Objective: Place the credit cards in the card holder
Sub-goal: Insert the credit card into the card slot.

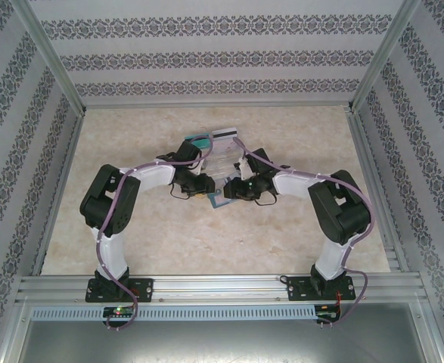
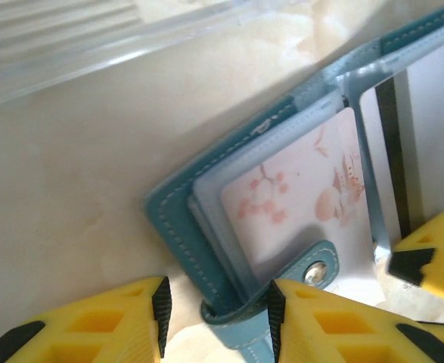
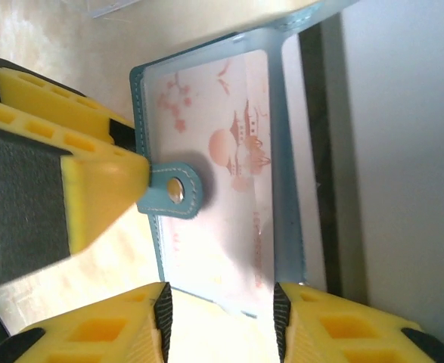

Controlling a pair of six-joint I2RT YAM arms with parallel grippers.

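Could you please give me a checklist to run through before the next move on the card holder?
1. Card holder lies open on the table: ok.
2. Left gripper has its jaws apart, astride the holder's clasp edge: ok.
3. Right gripper has its jaws apart, holding nothing: ok.
4. White card with the dark stripe is fully seated in its pocket: cannot tell.
5. Clasp tab is off the pockets: not ok, it lies over the pink-printed card.
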